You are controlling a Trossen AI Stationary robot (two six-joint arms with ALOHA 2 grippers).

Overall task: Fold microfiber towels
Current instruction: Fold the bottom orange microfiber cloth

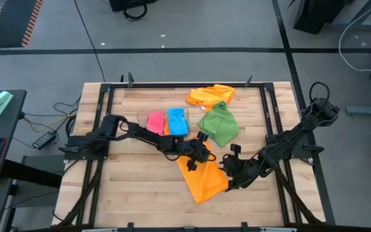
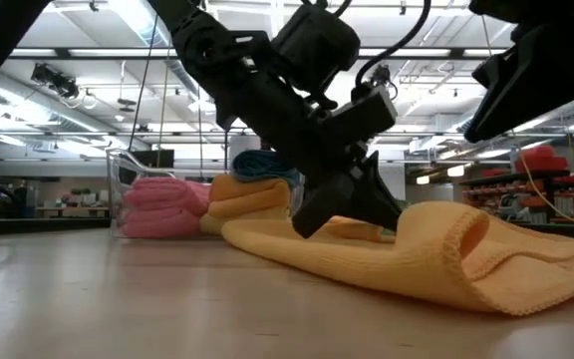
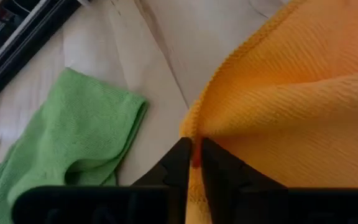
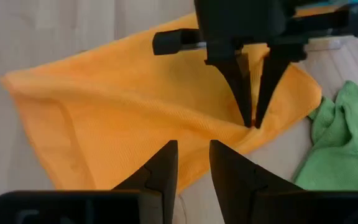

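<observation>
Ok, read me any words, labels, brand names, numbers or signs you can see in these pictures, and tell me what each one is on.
None can be read.
Towels: the orange towel, green towel and the folded ones in the clear bin show no tags or print.
Arms and table: no readable markings.
Room in the low view: nothing legible.

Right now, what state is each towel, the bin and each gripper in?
Orange towel: partly folded, on table.
Left gripper: pinching that towel's edge.
Right gripper: slightly open, over that towel.
Green towel: crumpled, unfolded.
Second orange towel: crumpled.
Pink towel, blue towel: folded, in clear bin.
</observation>
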